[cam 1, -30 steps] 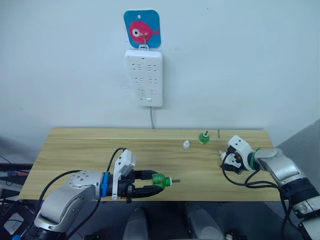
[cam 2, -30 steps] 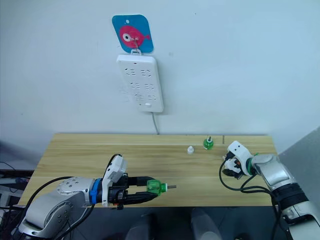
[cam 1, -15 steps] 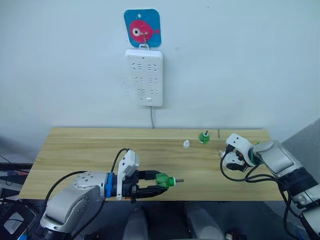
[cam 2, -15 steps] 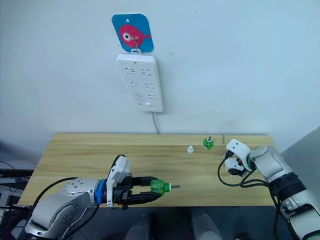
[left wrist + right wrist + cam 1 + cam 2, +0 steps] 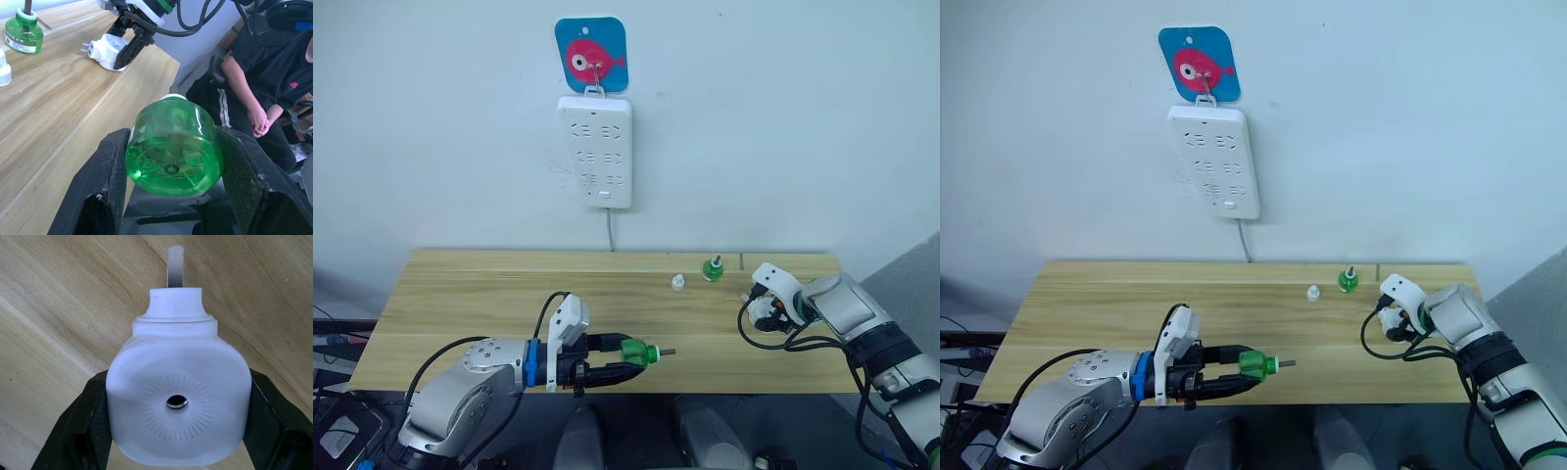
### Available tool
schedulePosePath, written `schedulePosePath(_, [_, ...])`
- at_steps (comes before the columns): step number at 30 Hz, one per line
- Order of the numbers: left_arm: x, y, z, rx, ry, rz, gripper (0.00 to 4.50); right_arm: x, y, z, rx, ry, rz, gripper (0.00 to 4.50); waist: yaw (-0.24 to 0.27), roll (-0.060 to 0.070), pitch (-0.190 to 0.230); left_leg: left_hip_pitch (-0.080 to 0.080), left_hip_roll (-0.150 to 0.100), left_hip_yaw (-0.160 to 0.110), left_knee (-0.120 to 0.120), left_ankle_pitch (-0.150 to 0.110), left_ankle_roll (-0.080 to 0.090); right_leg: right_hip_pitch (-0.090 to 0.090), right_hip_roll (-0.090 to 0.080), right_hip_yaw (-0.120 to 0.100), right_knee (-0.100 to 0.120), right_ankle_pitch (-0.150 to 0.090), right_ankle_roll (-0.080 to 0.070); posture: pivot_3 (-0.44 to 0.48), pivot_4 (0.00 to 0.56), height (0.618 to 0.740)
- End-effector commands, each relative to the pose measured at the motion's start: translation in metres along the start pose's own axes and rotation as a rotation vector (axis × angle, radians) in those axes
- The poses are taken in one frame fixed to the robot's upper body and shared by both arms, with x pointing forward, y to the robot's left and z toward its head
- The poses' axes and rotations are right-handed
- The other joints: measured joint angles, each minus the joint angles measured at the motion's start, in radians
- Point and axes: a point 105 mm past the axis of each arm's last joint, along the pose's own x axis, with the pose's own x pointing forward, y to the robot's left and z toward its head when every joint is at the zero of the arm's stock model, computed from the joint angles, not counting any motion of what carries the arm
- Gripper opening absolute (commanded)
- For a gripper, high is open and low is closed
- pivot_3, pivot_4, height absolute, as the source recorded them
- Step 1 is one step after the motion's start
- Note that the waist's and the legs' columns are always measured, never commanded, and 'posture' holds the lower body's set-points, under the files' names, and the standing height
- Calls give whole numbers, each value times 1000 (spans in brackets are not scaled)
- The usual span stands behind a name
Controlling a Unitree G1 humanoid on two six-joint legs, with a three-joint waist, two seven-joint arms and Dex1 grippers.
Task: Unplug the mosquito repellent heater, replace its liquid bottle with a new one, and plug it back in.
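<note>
**Bottle and heater both gripped**

Left jaws (image 5: 628, 356) clamped on new green bottle (image 5: 637, 352) off tabletop's (image 5: 460, 294) front edge. Right jaws (image 5: 766, 311) closed round white heater (image 5: 177, 408) low over tabletop, near old bottle (image 5: 712, 267) and loose cap (image 5: 677, 283).

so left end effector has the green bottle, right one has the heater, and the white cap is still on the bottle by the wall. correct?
Not quite. The bottle by the wall has a bare wick; the left eye view shows the white cap lying beside it. The left end effector does hold the green bottle, the right end effector the heater.
</note>
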Motion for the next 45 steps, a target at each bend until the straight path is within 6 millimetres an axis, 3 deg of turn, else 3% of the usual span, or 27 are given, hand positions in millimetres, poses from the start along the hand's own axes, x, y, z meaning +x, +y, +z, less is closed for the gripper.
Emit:
schedulePosePath(1, [2,-2,4,32,-19,-17,2354,-11,-7,8,-3,-39,-18,2988,0,0,0,0,0,0,0,0,0,0,0,0,0,0,0,-115,187,740])
schedulePosePath(5, [-1,4,12,49,-29,-16,2354,-43,-13,25,7,-187,-6,2988,0,0,0,0,0,0,0,0,0,0,0,0,0,0,0,-120,168,740])
schedulePosePath(9, [-6,8,26,63,-49,-30,2354,-85,3,38,-62,-358,104,2988,1,1,-2,-2,0,-2,0,0,0,-1,0,-3,0,0,0,-136,144,740])
schedulePosePath(13, [-12,13,42,66,-77,-43,2354,-118,26,43,-7,-525,239,2988,0,0,-5,-3,0,-5,0,0,0,0,0,-7,1,0,0,-150,126,740])
schedulePosePath(18, [-20,17,69,65,-113,-78,2354,-155,61,63,77,-787,383,2988,-10,0,-10,-3,-1,-6,2,0,0,0,0,-7,3,0,0,-168,105,740])
schedulePosePath(29, [-21,10,102,58,-171,-161,2354,-168,117,84,150,-944,592,2988,-31,0,-48,-3,-1,-8,2,0,0,1,0,-9,3,0,0,-159,68,740])
schedulePosePath(45, [-17,1,106,65,-136,-230,2354,-174,138,92,181,-958,776,2988,-33,0,-89,-3,-1,-8,3,0,0,2,1,-9,3,0,0,-151,44,740])
